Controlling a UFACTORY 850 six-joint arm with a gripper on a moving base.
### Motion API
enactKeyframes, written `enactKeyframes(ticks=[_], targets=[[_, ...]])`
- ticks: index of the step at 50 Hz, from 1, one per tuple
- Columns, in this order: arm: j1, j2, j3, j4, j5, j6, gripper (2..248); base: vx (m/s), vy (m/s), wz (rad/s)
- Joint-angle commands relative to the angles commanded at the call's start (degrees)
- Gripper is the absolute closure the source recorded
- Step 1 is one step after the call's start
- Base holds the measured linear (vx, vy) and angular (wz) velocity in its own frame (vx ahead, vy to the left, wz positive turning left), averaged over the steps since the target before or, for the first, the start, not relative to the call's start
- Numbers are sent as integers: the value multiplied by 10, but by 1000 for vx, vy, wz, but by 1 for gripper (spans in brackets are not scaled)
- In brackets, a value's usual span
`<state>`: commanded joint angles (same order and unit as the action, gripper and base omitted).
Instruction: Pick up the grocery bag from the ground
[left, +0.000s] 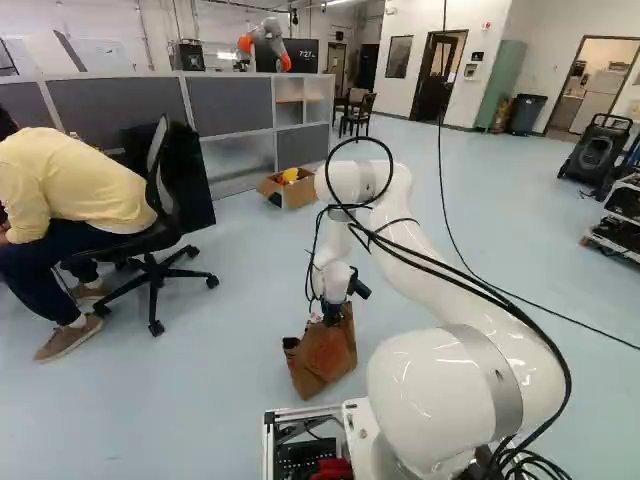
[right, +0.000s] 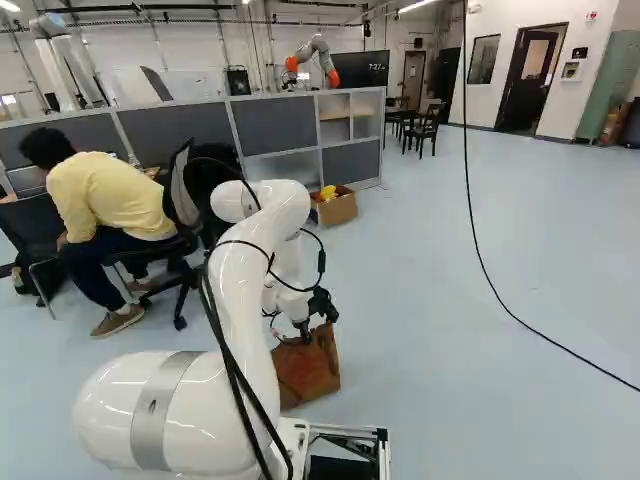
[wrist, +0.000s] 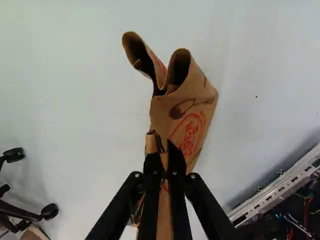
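Grocery bag is creased brown paper, printed red.

White arm arched forward, wrist pointing down, jaws pinched close together

This is looking like a robotics lab: another robot and an orange-jointed arm are rising behind the top edge of a grey partition, a screen is glowing near its end corner, an office chair is standing before it, and conduits are climbing the wall.
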<state>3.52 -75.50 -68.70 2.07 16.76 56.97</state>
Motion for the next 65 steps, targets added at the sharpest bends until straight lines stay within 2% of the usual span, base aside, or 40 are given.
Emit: enactKeyframes(ticks=[34, 65], targets=[[0, 72, 64, 0, 0, 0, 227, 0, 0, 0], [1, 143, 123, 0, 24, 0, 227, 0, 0, 0]])
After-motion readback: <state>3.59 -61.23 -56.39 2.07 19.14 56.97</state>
